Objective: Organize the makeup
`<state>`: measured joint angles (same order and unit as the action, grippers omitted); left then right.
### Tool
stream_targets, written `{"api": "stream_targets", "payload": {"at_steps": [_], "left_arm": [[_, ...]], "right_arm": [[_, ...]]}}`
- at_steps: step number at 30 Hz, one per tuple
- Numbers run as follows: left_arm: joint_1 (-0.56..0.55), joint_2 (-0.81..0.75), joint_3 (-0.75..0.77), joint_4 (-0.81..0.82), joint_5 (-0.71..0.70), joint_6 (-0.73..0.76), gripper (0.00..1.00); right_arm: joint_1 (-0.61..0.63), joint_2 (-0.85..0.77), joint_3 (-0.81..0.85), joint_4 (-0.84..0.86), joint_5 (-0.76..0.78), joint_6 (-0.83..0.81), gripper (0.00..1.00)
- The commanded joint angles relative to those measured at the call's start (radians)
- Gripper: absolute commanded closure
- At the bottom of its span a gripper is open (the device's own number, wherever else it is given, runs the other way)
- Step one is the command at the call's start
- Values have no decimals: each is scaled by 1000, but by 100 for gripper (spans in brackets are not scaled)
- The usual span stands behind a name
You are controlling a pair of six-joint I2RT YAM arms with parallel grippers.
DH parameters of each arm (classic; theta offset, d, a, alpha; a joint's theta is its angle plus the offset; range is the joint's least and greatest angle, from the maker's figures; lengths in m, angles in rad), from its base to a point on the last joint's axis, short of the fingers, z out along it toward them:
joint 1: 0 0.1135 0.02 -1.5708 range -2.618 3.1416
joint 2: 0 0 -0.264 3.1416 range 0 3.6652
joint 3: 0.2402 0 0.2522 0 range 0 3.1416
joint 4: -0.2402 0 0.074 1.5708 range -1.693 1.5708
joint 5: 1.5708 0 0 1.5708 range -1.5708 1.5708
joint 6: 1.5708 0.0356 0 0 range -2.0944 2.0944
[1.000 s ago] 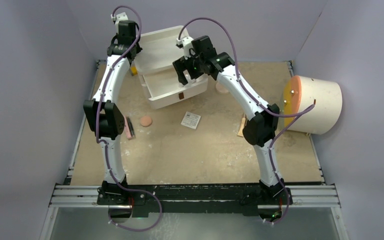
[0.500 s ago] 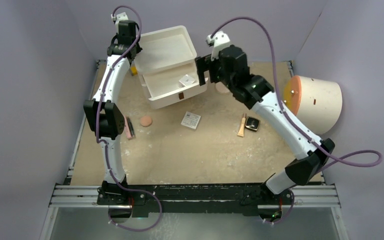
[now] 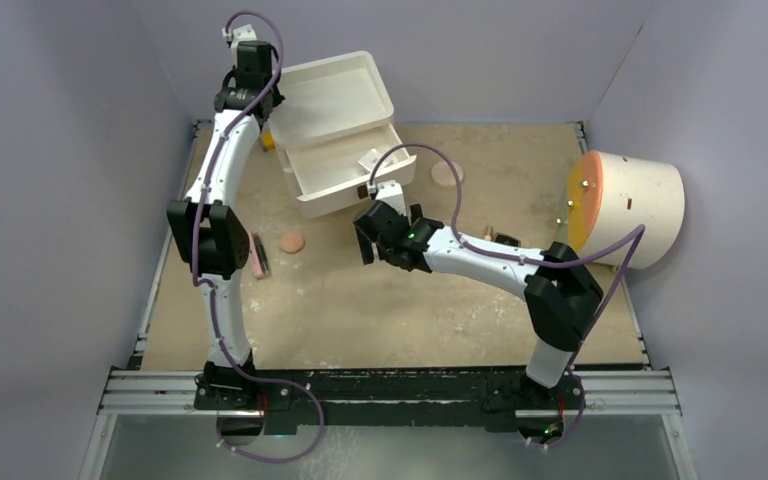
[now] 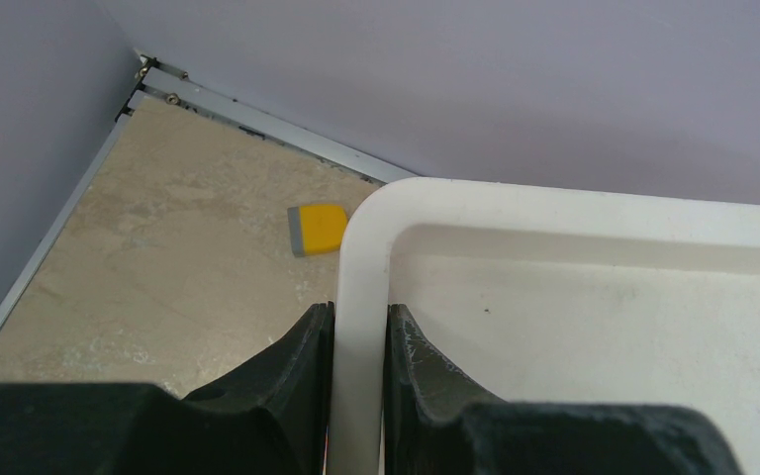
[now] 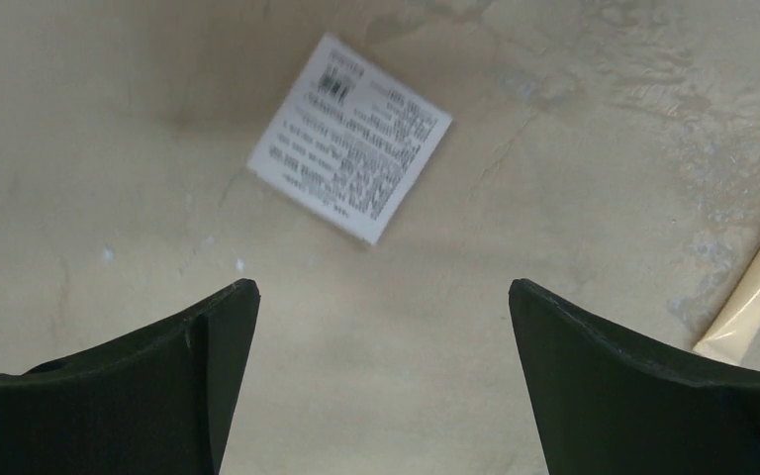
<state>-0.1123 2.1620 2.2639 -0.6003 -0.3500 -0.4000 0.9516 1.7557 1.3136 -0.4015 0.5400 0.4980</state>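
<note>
My left gripper (image 3: 257, 103) is shut on the rim of the white case's raised lid (image 4: 361, 247), at the back left. My right gripper (image 5: 384, 297) hangs open and empty low over the table, just short of the white square patterned box (image 5: 350, 139). The top view shows this gripper (image 3: 370, 240) in front of the case (image 3: 345, 185), hiding that box. A tan tube (image 5: 757, 297) lies to its right. One peach disc (image 3: 291, 242) and the pink-and-black stick (image 3: 258, 256) lie left; another disc (image 3: 447, 174) lies behind. A small white item (image 3: 371, 160) rests inside the case.
A big cream cylinder with an orange face (image 3: 630, 205) lies on its side at the right wall. A small yellow block (image 4: 319, 228) sits by the case's back left corner. My right forearm (image 3: 480, 252) crosses over the black compact (image 3: 507, 239).
My right arm has swung away from the case, toward the front of the table, and come down over the white square box. The left gripper has kept its hold on the lid.
</note>
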Motion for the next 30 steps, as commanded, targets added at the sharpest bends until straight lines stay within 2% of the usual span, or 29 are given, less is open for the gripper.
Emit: {"api": "stream_targets", "payload": {"at_steps": [1,4,7,10,12,18,23,26,30], "left_arm": [[-1,56,-53,-90,55,-40,100],[-1,44,-77,-73,61,-40,100],[0,47,-84,-71,66,-34,100],[6,43,-87,-73,69,-30,100],[9,38,-92,-70,72,-27,100],[22,11,-146,-47,81,-18,100],[37,-6,-188,-29,100,-18,100],[39,-7,-194,-25,108,-19,100],[39,-7,-199,-24,109,-16,100]], "right_arm": [[-5,-34,-18,129,163,240,1],[-5,-11,-53,253,235,322,1],[-5,39,-20,288,274,405,1],[-6,146,112,125,363,578,1],[-5,218,212,-8,356,662,1],[-5,335,298,-118,336,746,1],[-5,402,385,-328,364,840,1],[-6,420,385,-348,363,857,1],[-8,420,332,-276,338,821,1]]}}
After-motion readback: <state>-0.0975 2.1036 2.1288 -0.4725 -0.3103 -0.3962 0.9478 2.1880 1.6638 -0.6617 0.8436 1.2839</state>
